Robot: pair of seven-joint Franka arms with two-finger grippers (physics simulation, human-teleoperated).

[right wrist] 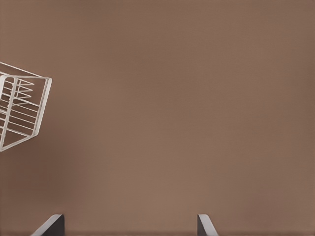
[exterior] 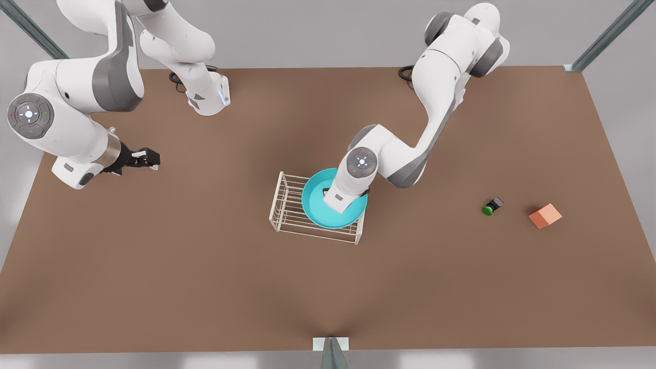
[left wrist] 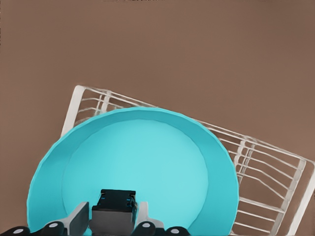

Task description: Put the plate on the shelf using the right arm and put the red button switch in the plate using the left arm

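While the plate (exterior: 320, 210) rests on top of the shelf (exterior: 287, 210), toward the end at the front view's right, I see the left claw (left wrist: 113, 219) directly above its floor. In the left wrist view, the fingers (left wrist: 78, 219) are closed to a narrow gap on a small black boxy body, which I take to be the red button switch (left wrist: 114, 209); the cap colour is not visible to me. In the front view this arm's wrist covers the claw and part of the plate.

The right claw (exterior: 146, 159) hangs over bare worktop (exterior: 205, 287) at the front view's left, well apart from the shelf. In the right wrist view its fingertips (right wrist: 51, 225) stand wide apart with nothing between them, and a corner of the shelf appears at the frame edge.

On the worktop at the front view's right lie a green button switch (exterior: 492, 206) and, near it, an orange block (exterior: 545, 215).
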